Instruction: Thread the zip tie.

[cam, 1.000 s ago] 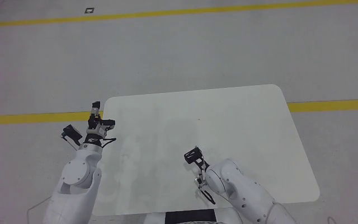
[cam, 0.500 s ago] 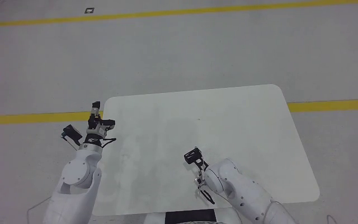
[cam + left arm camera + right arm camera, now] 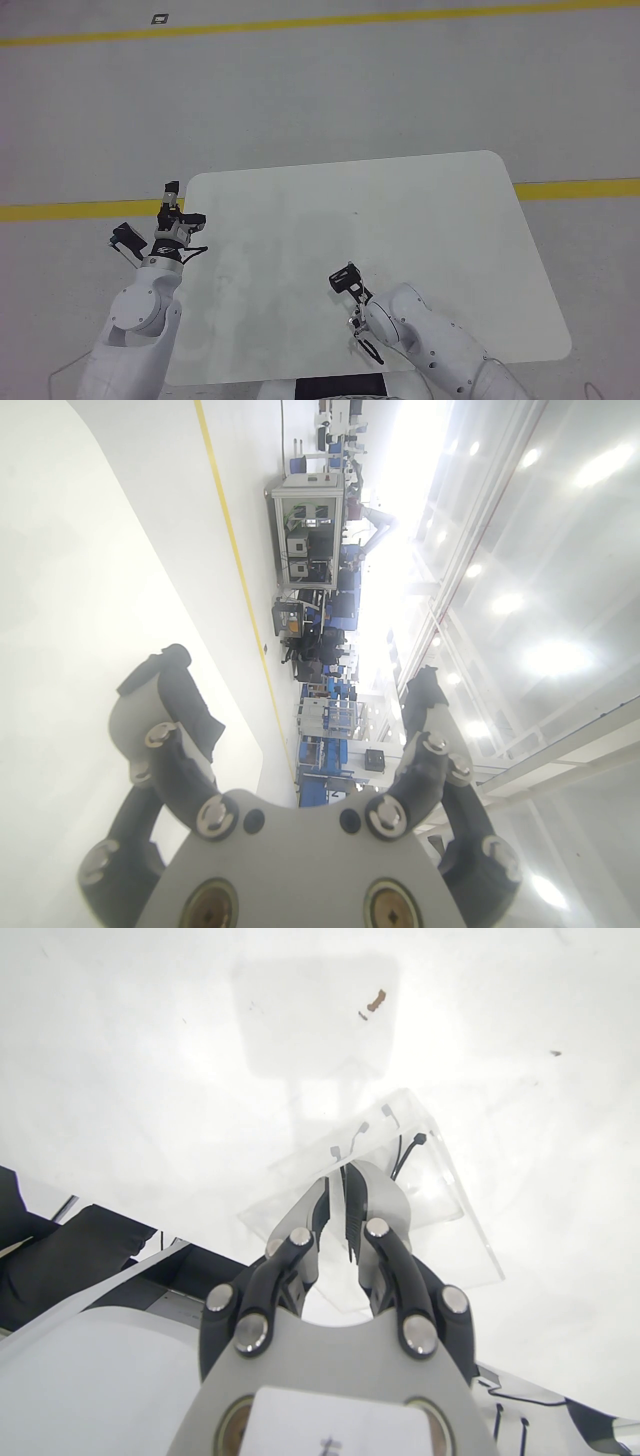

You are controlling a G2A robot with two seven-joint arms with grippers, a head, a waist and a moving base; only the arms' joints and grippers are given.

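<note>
- Zip tie, thin and black, sits at a clear plastic plate on the white worktop, near the front edge and a little right of centre.
- Its small square head stands free beside the right claw, and the strap runs down behind one finger.
- Right claw has its pads drawn almost together, with a small open gap between the tips, right against the plate.
- Fainter dark marks in the plate look like reflections; I cannot tell for sure.
- Left claw is spread wide apart and holds nothing; it hangs at the worktop's left edge, well apart from the tie.
- A brown speck lies on the worktop beyond the plate.
</note>
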